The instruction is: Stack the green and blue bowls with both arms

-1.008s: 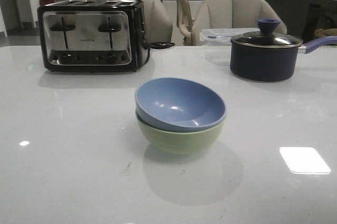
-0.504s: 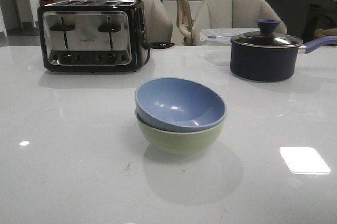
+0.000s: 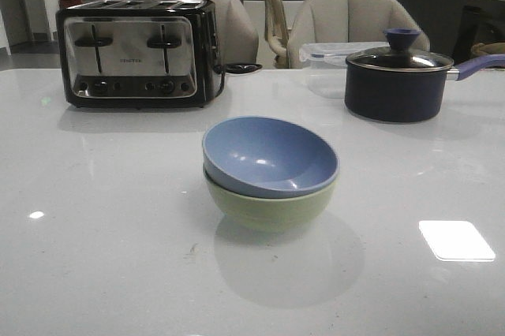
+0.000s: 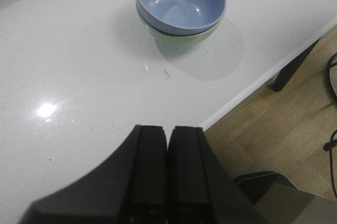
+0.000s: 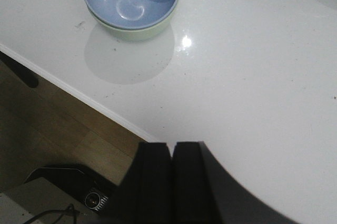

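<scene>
I see the blue bowl (image 3: pixel 270 154) nested in the green bowl (image 3: pixel 270 208) mid-table, nearer than the toaster (image 3: pixel 136 52) and saucepan (image 3: pixel 399 82). My left gripper (image 4: pixel 167 142) and right gripper (image 5: pixel 171 155) are both closed, empty, well apart from the bowls.

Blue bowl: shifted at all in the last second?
No. The blue bowl sits nested in the green bowl, same offset from the toaster in the front view.

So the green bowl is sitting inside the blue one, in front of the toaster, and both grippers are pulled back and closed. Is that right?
Not quite: the nesting is the other way round. The front view shows the blue bowl sitting inside the green bowl. The rest holds: the toaster stands behind them, and the left gripper and right gripper are back and closed.
</scene>
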### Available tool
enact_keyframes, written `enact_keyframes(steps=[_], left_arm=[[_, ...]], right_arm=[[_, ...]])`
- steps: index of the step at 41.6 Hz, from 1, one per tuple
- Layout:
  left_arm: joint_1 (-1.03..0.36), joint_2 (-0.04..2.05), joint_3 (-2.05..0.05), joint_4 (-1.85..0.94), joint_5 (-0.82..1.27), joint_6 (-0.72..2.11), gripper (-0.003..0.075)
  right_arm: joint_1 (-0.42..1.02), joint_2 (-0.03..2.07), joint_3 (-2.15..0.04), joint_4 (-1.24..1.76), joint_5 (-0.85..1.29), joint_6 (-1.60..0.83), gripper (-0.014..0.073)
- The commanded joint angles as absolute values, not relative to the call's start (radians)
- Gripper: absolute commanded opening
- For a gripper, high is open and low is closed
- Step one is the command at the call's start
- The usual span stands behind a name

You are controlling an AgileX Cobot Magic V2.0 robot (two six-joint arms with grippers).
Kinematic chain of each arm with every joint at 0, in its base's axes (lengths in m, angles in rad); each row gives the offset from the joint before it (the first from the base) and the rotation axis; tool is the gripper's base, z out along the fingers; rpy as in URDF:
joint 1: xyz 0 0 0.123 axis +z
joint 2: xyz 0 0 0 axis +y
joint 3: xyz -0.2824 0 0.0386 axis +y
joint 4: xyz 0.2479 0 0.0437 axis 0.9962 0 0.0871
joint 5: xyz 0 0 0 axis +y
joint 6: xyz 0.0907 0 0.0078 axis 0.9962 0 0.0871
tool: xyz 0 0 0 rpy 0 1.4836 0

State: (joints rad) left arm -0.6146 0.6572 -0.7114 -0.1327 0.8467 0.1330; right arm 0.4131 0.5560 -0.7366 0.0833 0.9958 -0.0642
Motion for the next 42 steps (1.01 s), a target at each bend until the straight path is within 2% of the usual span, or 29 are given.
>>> enact_keyframes(steps=[1, 8, 13, 19, 26, 33, 42], left_arm=[[-0.620, 0.656, -0.738, -0.142, 0.770, 0.124, 0.0098], [-0.620, 0.647, -0.733, -0.142, 0.764, 0.124, 0.0098], [-0.533, 0.565, -0.704, -0.127, 0.735, 0.132, 0.0098], [-0.374, 0.395, -0.559, -0.102, 0.505, 0.132, 0.0099], [-0.216, 0.176, -0.298, -0.094, 0.195, 0.132, 0.0099], [-0.121, 0.026, -0.097, -0.113, 0.090, 0.132, 0.0098], [-0.085, -0.017, -0.009, -0.113, -0.019, 0.132, 0.0099]], right_arm=[[0.410, 0.559, -0.763, 0.076, 0.933, -0.065, 0.0040], [0.410, 0.559, -0.763, 0.076, 0.933, -0.065, 0.0040], [0.410, 0.559, -0.763, 0.076, 0.934, -0.065, 0.0040], [0.410, 0.559, -0.763, 0.077, 0.933, -0.065, 0.0040], [0.410, 0.559, -0.763, 0.077, 0.933, -0.065, 0.0040], [0.410, 0.559, -0.763, 0.077, 0.933, -0.065, 0.0040], [0.410, 0.559, -0.763, 0.077, 0.933, -0.065, 0.0040]])
